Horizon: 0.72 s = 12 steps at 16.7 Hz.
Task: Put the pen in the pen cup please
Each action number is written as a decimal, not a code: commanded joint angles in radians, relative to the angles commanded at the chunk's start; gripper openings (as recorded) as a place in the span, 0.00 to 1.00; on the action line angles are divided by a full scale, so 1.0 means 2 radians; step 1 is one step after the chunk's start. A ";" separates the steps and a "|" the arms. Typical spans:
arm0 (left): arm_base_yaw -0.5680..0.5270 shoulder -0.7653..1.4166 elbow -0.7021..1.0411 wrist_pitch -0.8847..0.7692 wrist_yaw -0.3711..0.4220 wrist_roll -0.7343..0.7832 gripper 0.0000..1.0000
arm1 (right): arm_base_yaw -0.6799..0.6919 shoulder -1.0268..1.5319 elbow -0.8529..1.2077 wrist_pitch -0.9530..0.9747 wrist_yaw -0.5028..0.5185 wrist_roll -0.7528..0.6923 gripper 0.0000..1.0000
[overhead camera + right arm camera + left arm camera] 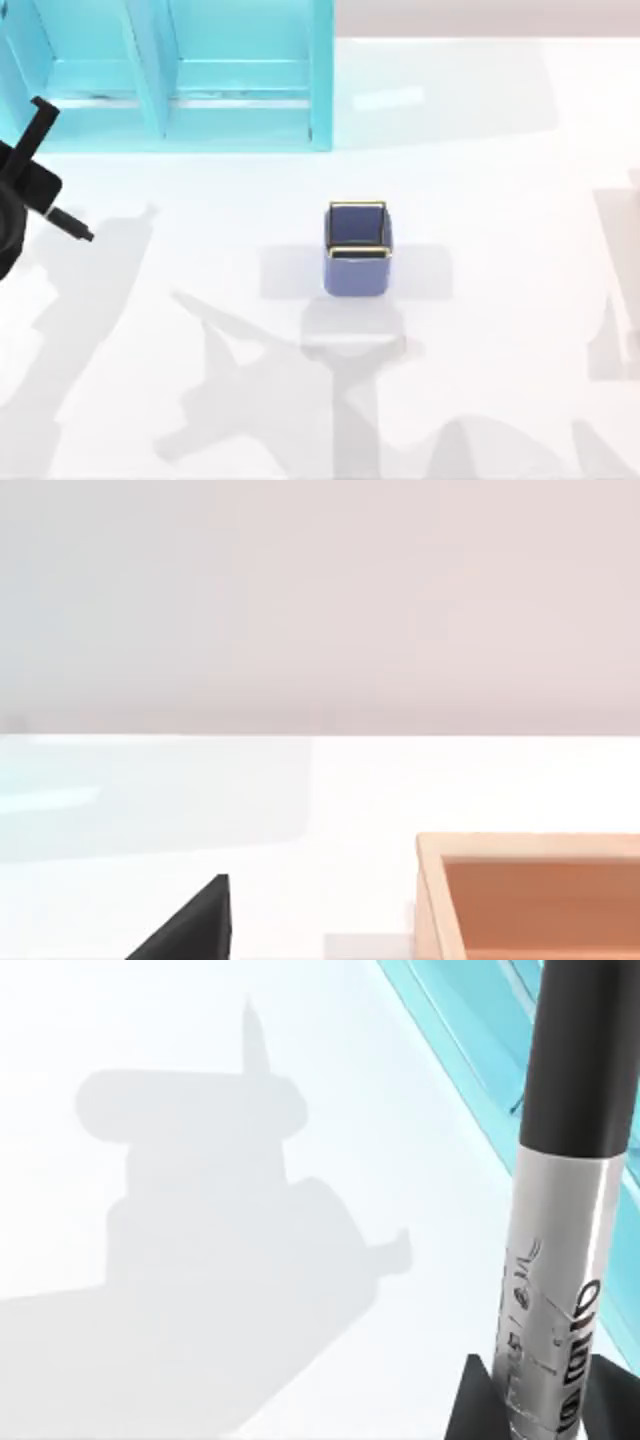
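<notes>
one left gripper (30, 190), at the tabletop's left edge, clamps the grey-white, black-capped pen (565, 1260); carry next to the blue-violet gold-rimmed square cup (357, 250) mid-table.

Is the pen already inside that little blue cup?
No: the pen is held in the left gripper near the table's left edge, while the pen cup stands apart at mid-table.

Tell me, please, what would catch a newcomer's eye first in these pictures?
The small square blue-violet pen cup with a thin gold rim stands alone mid-table. The left gripper, at the table's left edge, holds the slim grey-white pen with a black cap. The large turquoise shelf unit fills the far left.
</notes>
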 joint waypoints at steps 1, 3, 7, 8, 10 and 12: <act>-0.023 0.026 0.018 0.025 -0.038 0.028 0.00 | 0.000 0.000 0.000 0.000 0.000 0.000 1.00; -0.071 0.079 0.061 0.083 -0.118 0.085 0.00 | 0.000 0.000 0.000 0.000 0.000 0.000 1.00; -0.172 0.186 0.159 0.215 -0.287 0.199 0.00 | 0.000 0.000 0.000 0.000 0.000 0.000 1.00; -0.198 0.214 0.184 0.248 -0.329 0.227 0.00 | 0.000 0.000 0.000 0.000 0.000 0.000 1.00; -0.247 0.271 0.231 0.310 -0.411 0.281 0.00 | 0.000 0.000 0.000 0.000 0.000 0.000 1.00; -0.294 0.329 0.271 0.366 -0.486 0.334 0.00 | 0.000 0.000 0.000 0.000 0.000 0.000 1.00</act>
